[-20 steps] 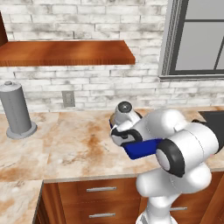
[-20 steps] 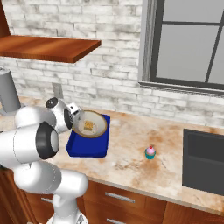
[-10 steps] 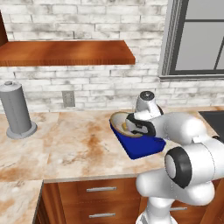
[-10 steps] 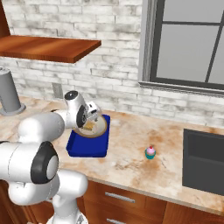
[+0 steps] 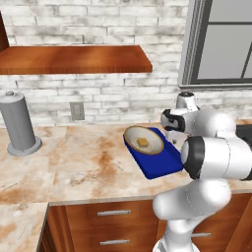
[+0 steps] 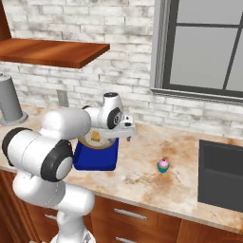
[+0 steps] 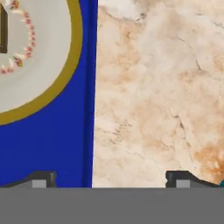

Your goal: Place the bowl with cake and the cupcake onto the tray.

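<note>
The tan bowl (image 5: 143, 140) with its golden cake cube (image 5: 142, 142) rests on the dark blue tray (image 5: 162, 165), toward the tray's back left. My gripper (image 6: 124, 136) hangs just past the tray's right edge (image 7: 89, 109), over bare marble. In the hand view its fingertips (image 7: 41, 179) stand wide apart and open, one over the tray and one over the counter, with nothing between them. The bowl (image 7: 39, 57) fills that view's upper left. The teal and pink cupcake (image 6: 163, 164) stands alone on the counter, well right of the tray (image 6: 95, 156).
A grey cylinder (image 5: 18, 123) stands at the far left of the counter. A wooden shelf (image 5: 74, 58) hangs above it on the brick wall. A dark sink (image 6: 222, 173) lies right of the cupcake. A window (image 6: 204, 42) sits behind.
My arm has swung right, from over the bowl to the tray's right edge. The bowl and tray have stayed put, and the cupcake has not moved.
</note>
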